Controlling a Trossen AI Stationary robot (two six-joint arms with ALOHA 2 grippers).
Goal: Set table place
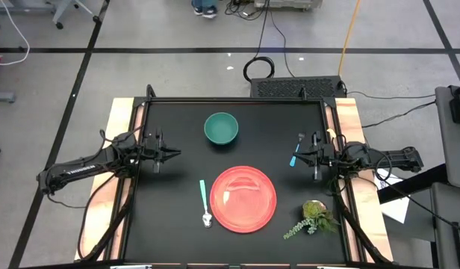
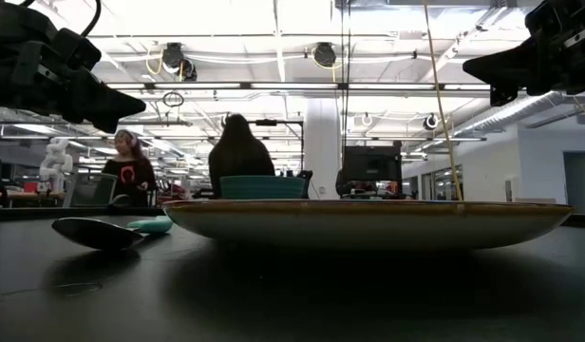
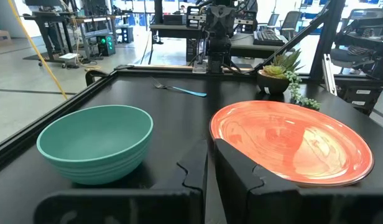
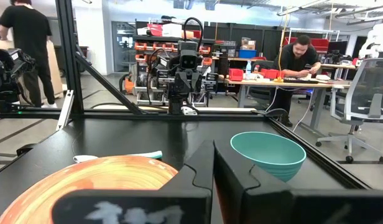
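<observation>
Red, teal and black

A red plate [image 1: 244, 199] with faint swirled streaks, a teal bowl [image 1: 221, 128], and a teal-handled spoon [image 1: 204, 202] lie on the matte black bench [image 1: 178, 127].

The table [image 1: 178, 179] is matt black, with pale wood strips [image 1: 119, 127] down two sides. On it, the red plate [image 1: 243, 199] looks like glossy glazed ceramic, pretty reflective. The green bowl [image 1: 221, 128] behind the plate is smooth with a softer sheen, and the spoon [image 1: 206, 217] left of the plate has a shiny metal bowl.

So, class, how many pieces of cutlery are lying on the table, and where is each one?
2. A teal-handled spoon lies just left of the red plate; a blue-handled fork lies near the right end effector. None seems hidden.
</observation>
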